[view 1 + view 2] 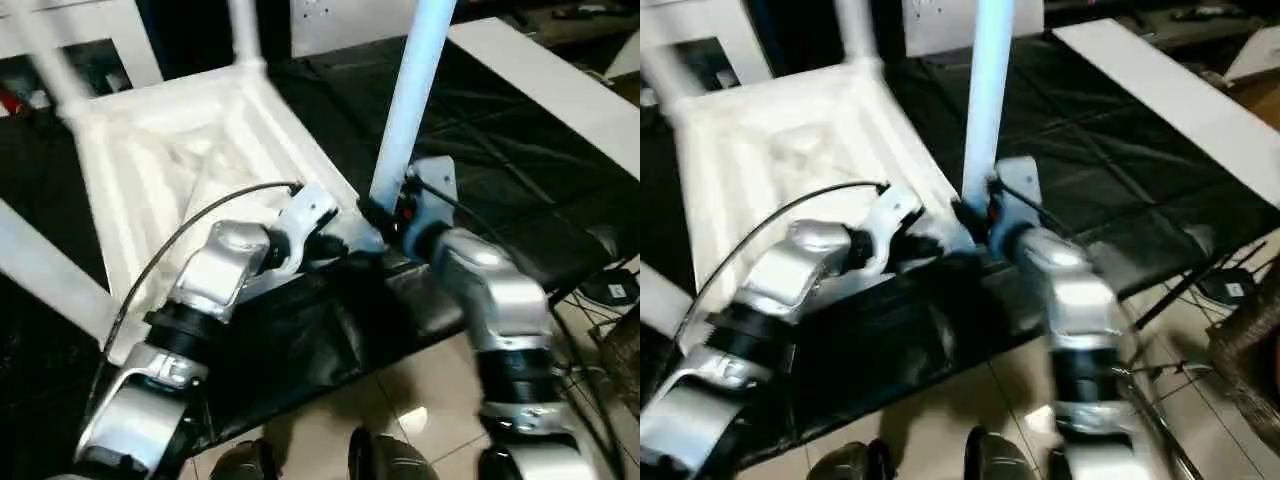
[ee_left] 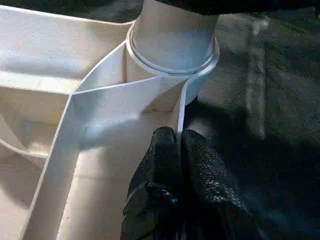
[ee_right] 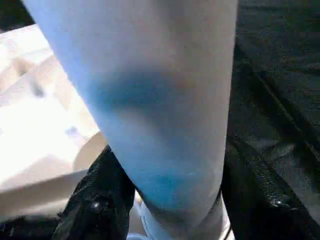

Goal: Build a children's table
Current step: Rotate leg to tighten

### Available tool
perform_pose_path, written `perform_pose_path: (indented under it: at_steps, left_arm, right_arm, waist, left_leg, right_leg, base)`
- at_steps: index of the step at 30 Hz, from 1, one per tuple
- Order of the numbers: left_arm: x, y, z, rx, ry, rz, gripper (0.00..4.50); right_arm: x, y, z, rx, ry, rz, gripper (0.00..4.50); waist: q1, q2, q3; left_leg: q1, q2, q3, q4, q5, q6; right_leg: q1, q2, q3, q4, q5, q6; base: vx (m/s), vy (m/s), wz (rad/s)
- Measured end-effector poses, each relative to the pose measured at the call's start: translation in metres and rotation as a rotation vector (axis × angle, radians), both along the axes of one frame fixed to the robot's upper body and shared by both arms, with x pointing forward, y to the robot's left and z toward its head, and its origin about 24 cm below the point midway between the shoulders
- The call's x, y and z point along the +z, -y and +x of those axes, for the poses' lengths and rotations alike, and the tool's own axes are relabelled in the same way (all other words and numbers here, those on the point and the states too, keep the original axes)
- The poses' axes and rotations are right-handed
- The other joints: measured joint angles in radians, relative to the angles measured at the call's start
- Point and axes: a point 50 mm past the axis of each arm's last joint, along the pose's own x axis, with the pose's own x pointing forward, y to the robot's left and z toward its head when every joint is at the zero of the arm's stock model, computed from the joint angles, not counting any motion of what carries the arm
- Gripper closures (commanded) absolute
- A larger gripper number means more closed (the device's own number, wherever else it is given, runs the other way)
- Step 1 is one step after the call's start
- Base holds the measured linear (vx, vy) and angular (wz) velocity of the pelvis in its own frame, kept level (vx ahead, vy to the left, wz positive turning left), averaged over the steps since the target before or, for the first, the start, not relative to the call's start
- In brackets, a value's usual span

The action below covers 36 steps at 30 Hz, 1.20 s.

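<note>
Right end effector (image 1: 385, 215) clamps the upright leg (image 1: 410, 100) in the tabletop's (image 1: 150, 170) five-o'clock corner socket (image 2: 172, 60), so we should press straight down while the left end effector (image 2: 172, 165), pinching the rim, steadies it.

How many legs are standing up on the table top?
4: one leg in the near right corner socket, clamped by the right gripper; one at the far right corner; one blurred far left. The fourth is at the near left corner.

Tabletops I count: one (image 1: 170, 160)
Legs I see fitted: four (image 1: 415, 90) (image 1: 243, 30) (image 1: 45, 50)
Claws: two (image 2: 175, 150) (image 1: 385, 215)
</note>
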Motion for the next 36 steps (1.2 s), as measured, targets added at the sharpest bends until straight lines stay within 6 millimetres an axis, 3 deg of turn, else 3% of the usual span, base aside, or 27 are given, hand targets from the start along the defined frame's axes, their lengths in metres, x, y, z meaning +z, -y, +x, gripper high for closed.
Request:
perform_pose_path:
  at_steps: [3,6,11,15,21,26,32,33,36]
  left_arm:
    - [0.001,0.001,0.000,-0.008,0.012,0.008,4.50]
    - [0.001,-0.001,-0.001,-0.026,0.024,0.021,4.50]
    - [0.001,-0.018,-0.006,-0.112,0.062,0.067,4.50]
    - [-0.001,-0.030,-0.014,-0.231,0.062,0.079,4.50]
    - [-0.002,-0.043,-0.025,-0.429,0.063,0.114,4.50]
    - [-0.005,-0.047,-0.035,-0.562,0.019,0.099,4.50]
    - [-0.005,-0.057,-0.039,-0.676,-0.002,0.138,4.50]
    - [-0.005,-0.059,-0.040,-0.692,-0.006,0.144,4.50]
    - [-0.005,-0.059,-0.042,-0.726,-0.010,0.150,4.50]
  right_arm:
    - [0.001,0.000,-0.001,0.003,0.012,0.009,1.75]
    - [-0.001,0.002,-0.002,0.032,0.025,0.017,1.29]
    - [-0.003,0.010,-0.009,0.212,0.049,0.000,0.84]
    - [-0.001,0.020,-0.014,0.389,0.062,-0.012,0.56]
    - [-0.001,0.037,-0.026,0.688,0.103,-0.100,0.05]
    - [-0.006,0.049,-0.034,0.892,0.075,-0.152,0.05]
    - [-0.009,0.058,-0.039,1.061,0.079,-0.140,0.05]
    - [-0.009,0.059,-0.040,1.085,0.077,-0.140,0.31]
    - [-0.010,0.058,-0.042,1.163,0.062,-0.131,0.50]
  waist:
    - [0.005,0.000,0.000]
    - [0.006,0.000,0.000]
    - [0.008,0.001,0.000]
    - [0.019,0.001,0.001]
    - [0.056,0.001,0.001]
    - [0.079,0.002,0.001]
    - [0.085,0.001,0.001]
    - [0.086,0.001,0.001]
    - [0.089,0.001,0.001]
  left_leg:
    - [-0.002,0.000,0.001,0.000,-0.001,0.001]
    - [-0.003,0.000,0.001,0.000,-0.001,0.001]
    - [-0.003,0.000,0.001,0.000,-0.001,0.001]
    - [-0.004,0.000,0.001,0.000,-0.001,0.001]
    - [-0.005,0.000,0.002,0.004,-0.001,0.001]
    - [-0.005,0.000,0.003,0.007,-0.001,0.001]
    - [-0.005,0.000,0.003,0.008,-0.001,0.001]
    - [-0.005,0.000,0.003,0.008,-0.001,0.001]
    - [-0.005,0.000,0.003,0.008,-0.001,0.001]
  right_leg:
    - [-0.003,0.000,0.000,0.000,0.000,0.000]
    - [-0.004,0.000,0.001,0.000,0.000,-0.001]
    - [-0.005,0.000,0.001,0.000,0.000,-0.001]
    - [-0.005,0.000,0.001,0.000,0.000,-0.001]
    - [-0.004,-0.001,0.001,0.001,0.000,-0.002]
    - [-0.003,-0.002,0.001,0.001,0.001,-0.003]
    - [-0.002,-0.002,0.001,0.001,0.002,-0.004]
    - [-0.002,-0.002,0.001,0.001,0.002,-0.004]
    - [-0.002,-0.002,0.001,0.001,0.002,-0.004]
  base:
    - [0.000,0.000,0.00]
    - [0.000,0.000,0.00]
    - [0.000,0.000,0.00]
    - [0.000,0.000,0.00]
    - [0.000,0.000,0.00]
    - [0.000,0.000,0.00]
    - [0.000,0.000,0.00]
    - [0.000,0.000,0.00]
    - [0.000,0.000,0.00]
